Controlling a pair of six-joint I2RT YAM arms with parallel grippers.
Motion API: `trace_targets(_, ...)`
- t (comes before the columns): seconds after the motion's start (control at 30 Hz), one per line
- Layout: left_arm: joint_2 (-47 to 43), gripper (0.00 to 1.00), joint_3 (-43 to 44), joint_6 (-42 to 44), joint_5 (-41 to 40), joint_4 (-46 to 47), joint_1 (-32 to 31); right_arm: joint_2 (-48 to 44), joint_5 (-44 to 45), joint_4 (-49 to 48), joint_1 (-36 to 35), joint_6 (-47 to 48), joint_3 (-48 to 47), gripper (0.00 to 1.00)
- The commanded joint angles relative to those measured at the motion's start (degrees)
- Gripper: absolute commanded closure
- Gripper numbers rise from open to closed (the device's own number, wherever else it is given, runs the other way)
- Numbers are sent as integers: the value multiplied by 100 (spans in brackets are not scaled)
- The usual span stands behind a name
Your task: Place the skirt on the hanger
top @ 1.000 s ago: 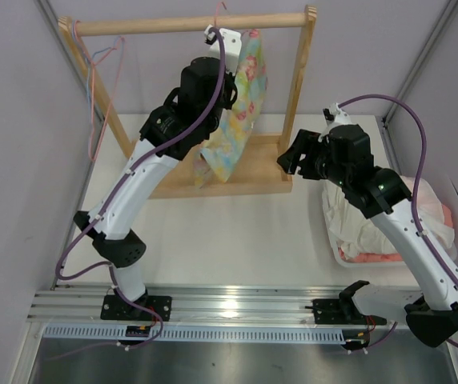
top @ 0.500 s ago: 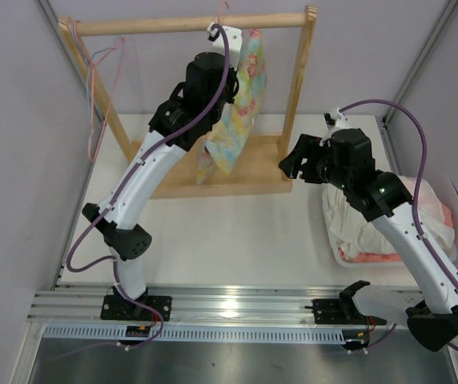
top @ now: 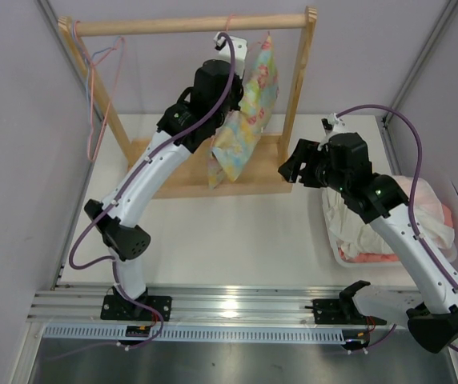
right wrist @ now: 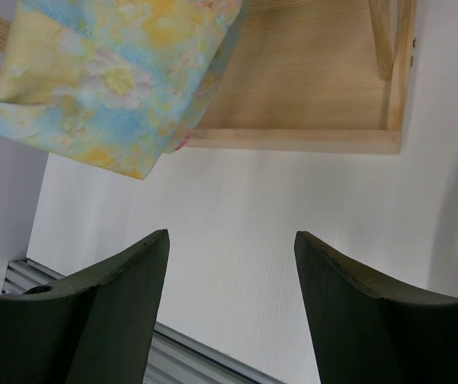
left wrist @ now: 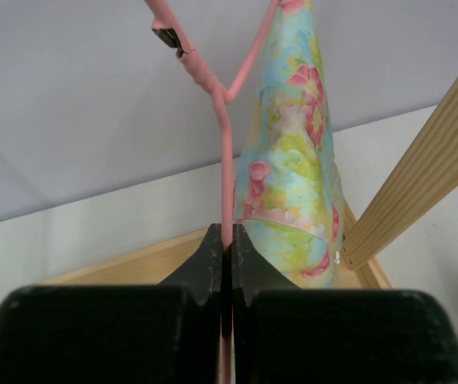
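The left tool (left wrist: 226, 240) is clamped on the neck of the hanger (left wrist: 226, 160), just under the rack's top rail (top: 189, 25). The hook rises straight above it toward that rail, and the skirt (left wrist: 293, 184) hangs alongside. The right tool (right wrist: 229, 240), fingers spread, sits well below the rail.

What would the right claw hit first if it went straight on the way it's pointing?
Probably the table, just short of the rack base; the skirt hangs off to the side. Depth is unclear.
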State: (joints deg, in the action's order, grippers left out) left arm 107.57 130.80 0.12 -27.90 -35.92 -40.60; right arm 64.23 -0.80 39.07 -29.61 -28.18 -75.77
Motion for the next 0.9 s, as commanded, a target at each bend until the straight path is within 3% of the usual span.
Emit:
trace_targets(0.0,-508,97,-413,-232,267,94,17,-147,-70,-224,25,67,27,30)
trace_targets(0.07,-728,95,-651,-232,337,261,8,-130,-61,-242,25,59,53,29)
trace_targets(0.5,-1703,51,-1531,-170,742,982,-1,-103,27,-268,34,32,18,29)
trace_targets(0.87,-2749,41,-2541,-161,558,1280,-1,177,-61,-672,7,155,-543,29)
